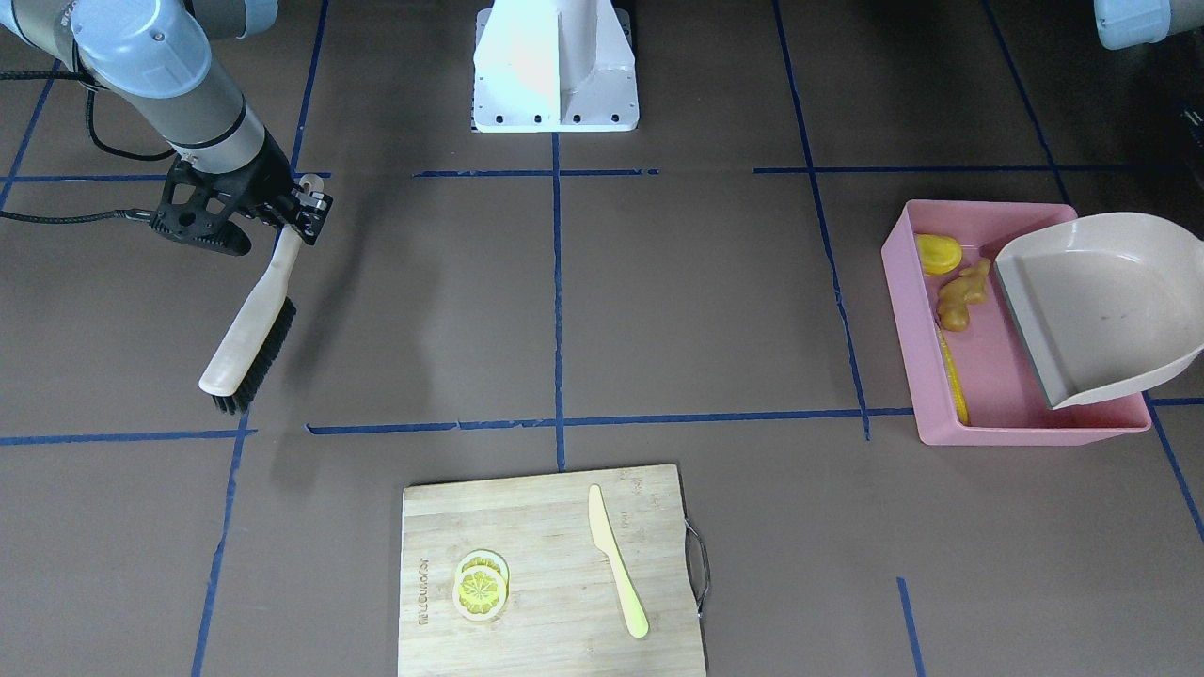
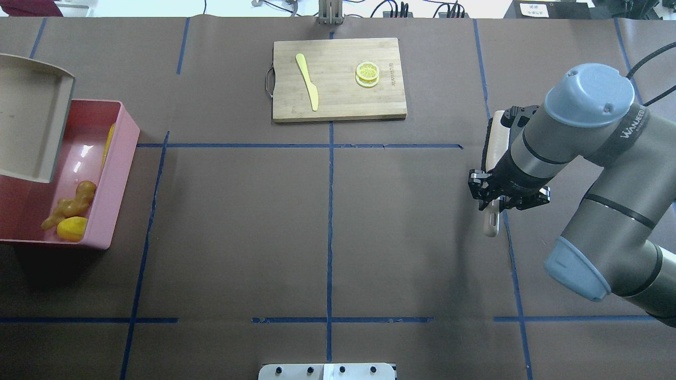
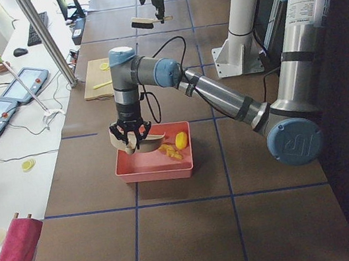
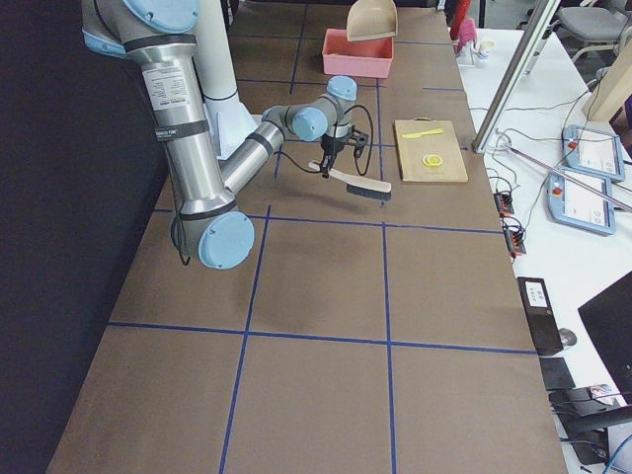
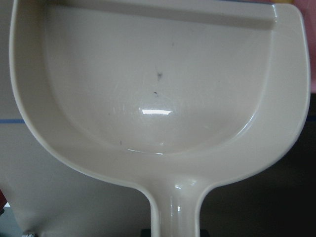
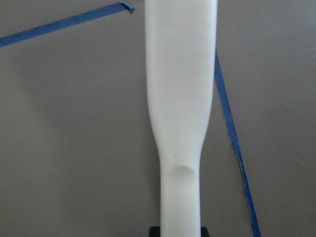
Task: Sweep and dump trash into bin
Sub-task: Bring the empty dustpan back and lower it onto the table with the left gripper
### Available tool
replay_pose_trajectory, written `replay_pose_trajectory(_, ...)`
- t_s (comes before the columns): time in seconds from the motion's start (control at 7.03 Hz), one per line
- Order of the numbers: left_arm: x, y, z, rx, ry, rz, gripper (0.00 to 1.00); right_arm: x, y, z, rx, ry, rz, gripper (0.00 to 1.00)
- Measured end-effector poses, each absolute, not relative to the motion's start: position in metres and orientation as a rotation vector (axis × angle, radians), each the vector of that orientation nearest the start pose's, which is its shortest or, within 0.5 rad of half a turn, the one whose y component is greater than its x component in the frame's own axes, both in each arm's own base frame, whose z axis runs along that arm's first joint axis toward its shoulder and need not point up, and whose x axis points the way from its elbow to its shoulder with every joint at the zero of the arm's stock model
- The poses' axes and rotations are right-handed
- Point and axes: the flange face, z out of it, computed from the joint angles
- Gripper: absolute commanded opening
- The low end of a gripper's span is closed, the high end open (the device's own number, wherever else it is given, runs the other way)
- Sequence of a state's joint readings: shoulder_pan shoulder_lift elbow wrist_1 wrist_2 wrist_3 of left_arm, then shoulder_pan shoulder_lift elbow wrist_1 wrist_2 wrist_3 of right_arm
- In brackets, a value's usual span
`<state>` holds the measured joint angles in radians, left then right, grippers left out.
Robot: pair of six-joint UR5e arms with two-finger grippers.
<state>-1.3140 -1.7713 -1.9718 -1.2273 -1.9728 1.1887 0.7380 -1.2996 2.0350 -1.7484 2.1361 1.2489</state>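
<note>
The pink bin stands on the table at my left side and also shows in the overhead view. In it lie the corn cob, the yellow oval lump and the ginger root. My left gripper is shut on the handle of the beige dustpan, which hangs tilted over the bin. The pan's inside looks bare. My right gripper is shut on the handle of the brush, holding it over the table far from the bin.
A wooden cutting board at the far middle edge bears a pale yellow knife and lemon slices. The white robot base stands at the near middle edge. Blue tape lines cross the brown table.
</note>
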Motion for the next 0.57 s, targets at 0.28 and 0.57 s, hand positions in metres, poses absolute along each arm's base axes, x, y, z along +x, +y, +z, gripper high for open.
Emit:
replay_pose_trajectory(0.28, 0.094, -0.542, 0.372, 0.540, 0.413, 1.408, 0.00, -0.321, -0.409, 0.346, -0.188, -0.732, 0.205, 0.00)
replay_pose_trajectory(0.57, 0.192, -0.532, 0.331, 0.558, 0.502, 1.468, 0.00, -0.302, -0.403, 0.361, -0.168, -0.721, 0.154, 0.00)
